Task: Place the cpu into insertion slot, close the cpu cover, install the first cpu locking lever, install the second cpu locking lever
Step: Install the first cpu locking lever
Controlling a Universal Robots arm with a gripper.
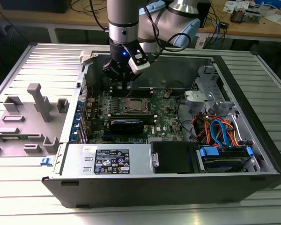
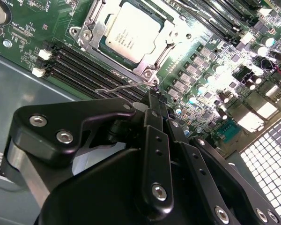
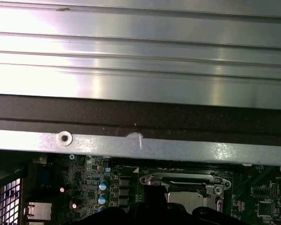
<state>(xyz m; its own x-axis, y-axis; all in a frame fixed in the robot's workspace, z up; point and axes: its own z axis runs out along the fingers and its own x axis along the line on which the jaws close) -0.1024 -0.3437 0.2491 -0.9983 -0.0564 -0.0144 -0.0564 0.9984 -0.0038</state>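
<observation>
Hovered with claw (image 2: 154, 99) pressed together beside locking lever (image 2: 124, 87), contact hidden; showed cpu (image 2: 133, 30) under cpu cover (image 2: 94, 21).

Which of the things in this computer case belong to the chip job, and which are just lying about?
Job: chip, cover frame, wire lever, gripper.
Just there: memory slots, power supply, blue cables, grey blocks outside the case.

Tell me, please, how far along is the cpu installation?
Done: the cpu sits in the insertion slot, the cpu cover down over it. In hand: the gripper is at a thin wire lever. Left: that lever looks unlatched; the other I cannot judge.
</observation>
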